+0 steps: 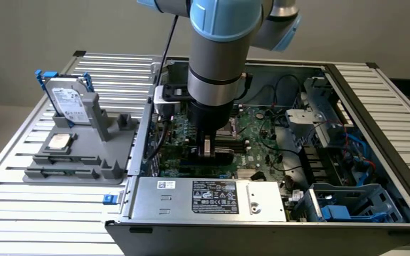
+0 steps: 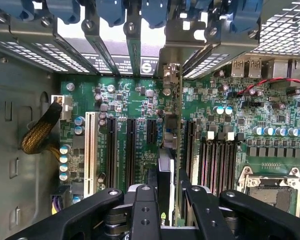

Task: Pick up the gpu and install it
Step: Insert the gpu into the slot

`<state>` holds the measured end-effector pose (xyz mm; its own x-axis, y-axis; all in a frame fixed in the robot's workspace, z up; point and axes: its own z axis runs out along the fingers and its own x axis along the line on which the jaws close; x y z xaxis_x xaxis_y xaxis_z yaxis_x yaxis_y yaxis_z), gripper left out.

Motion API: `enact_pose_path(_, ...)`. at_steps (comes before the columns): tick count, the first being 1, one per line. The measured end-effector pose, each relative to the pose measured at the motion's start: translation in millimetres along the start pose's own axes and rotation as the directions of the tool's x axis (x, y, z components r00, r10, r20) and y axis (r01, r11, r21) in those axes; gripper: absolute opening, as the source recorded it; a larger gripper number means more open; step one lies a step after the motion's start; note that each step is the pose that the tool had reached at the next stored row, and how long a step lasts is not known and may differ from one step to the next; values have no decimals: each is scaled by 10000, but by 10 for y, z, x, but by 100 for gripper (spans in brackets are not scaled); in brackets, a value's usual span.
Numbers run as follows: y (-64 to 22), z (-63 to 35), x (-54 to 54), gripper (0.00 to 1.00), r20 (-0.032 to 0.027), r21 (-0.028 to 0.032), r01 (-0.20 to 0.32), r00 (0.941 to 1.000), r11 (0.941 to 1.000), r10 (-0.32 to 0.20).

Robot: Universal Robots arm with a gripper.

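Tool (image 2: 162, 200) clamped on gpu (image 2: 168, 145), held edge-on directly below, over motherboard (image 2: 140, 100) slots inside open computer case (image 1: 397, 154). Judged light, stiff, fragile: thin green card; best gripped at black cooler block, clear of components.

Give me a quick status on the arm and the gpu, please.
Fingers closed on the gpu. Card held edge-on, down inside the case over the motherboard slots. No obstruction seen at the slots.
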<state>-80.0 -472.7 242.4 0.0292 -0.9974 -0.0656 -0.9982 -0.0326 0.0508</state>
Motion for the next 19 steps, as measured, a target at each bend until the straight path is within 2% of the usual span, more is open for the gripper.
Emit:
enact_pose_path(3,1,2,-2,26,2,-4,-1,10000,10000,1)
enact_pose_path(4,3,12,-6,26,32,-1,-5,10000,10000,5)
enact_pose_path(5,2,12,-6,33,22,1,-6,10000,10000,6)
enact_pose_path(6,1,7,-7,33,11,-4,-5,10000,10000,5)
enact_pose_path(7,0,3,-6,40,1,-14,-2,10000,10000,2)
enact_pose_path(9,1,-3,-10,40,1,-31,-3,10000,10000,3)
enact_pose_path(10,1,-12,-13,47,0,-37,-3,10000,10000,3)
enact_pose_path(17,13,-235,-30,47,5,-76,-7,10000,10000,7)
enact_pose_path(19,14,-252,-32,47,7,-79,-6,10000,10000,7)
